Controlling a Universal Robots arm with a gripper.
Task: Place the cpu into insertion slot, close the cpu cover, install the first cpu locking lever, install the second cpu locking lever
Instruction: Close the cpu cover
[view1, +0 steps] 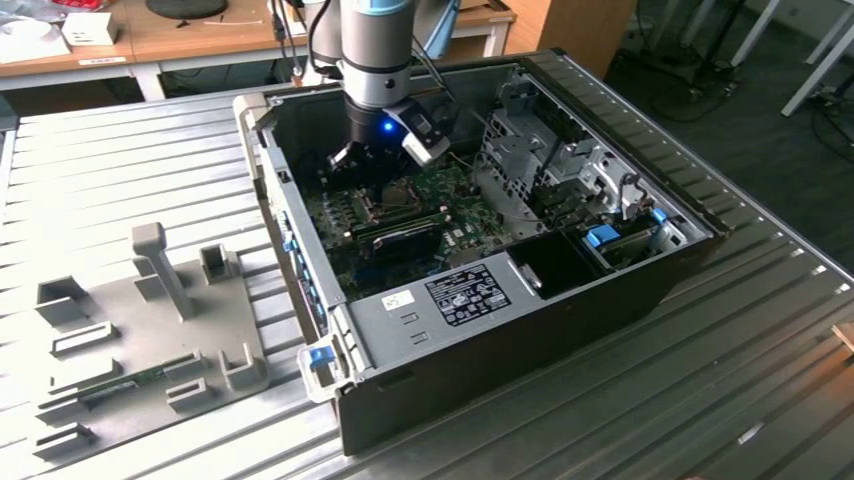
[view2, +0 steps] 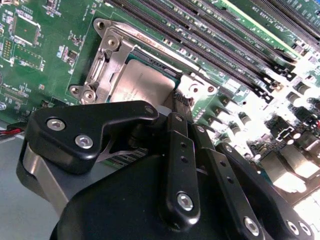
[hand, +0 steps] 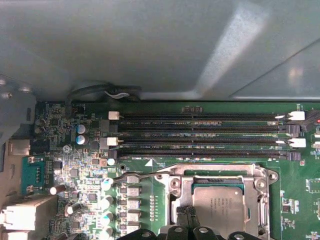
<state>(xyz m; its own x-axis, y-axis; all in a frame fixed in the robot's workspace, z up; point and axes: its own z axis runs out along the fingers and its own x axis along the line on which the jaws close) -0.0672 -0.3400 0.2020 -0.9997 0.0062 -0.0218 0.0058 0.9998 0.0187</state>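
Note:
The cpu (hand: 220, 206), a dull grey square chip, lies in the insertion slot (hand: 176, 196) on the green board; it also shows in the second wrist view (view2: 142, 85). The shiny cpu cover (hand: 257, 200) lies flat around the chip, its cut-out showing the chip's top (view2: 102, 65). A thin wire lever (hand: 142, 173) runs along one socket edge. My gripper (hand: 185, 216) is shut, its black tips together at the cover's edge beside the chip (view2: 181, 100), with nothing seen between them. In the exterior view it (view1: 363, 165) reaches down into the open case above the socket (view1: 390, 197).
Long black memory slots (hand: 200, 132) run beside the socket. Capacitors and chokes (hand: 107, 202) stand on its other side. The case wall (view1: 287, 210) and a metal drive cage (view1: 534, 160) close in the board. A grey fixture plate (view1: 147, 320) lies on the table at the exterior view's left.

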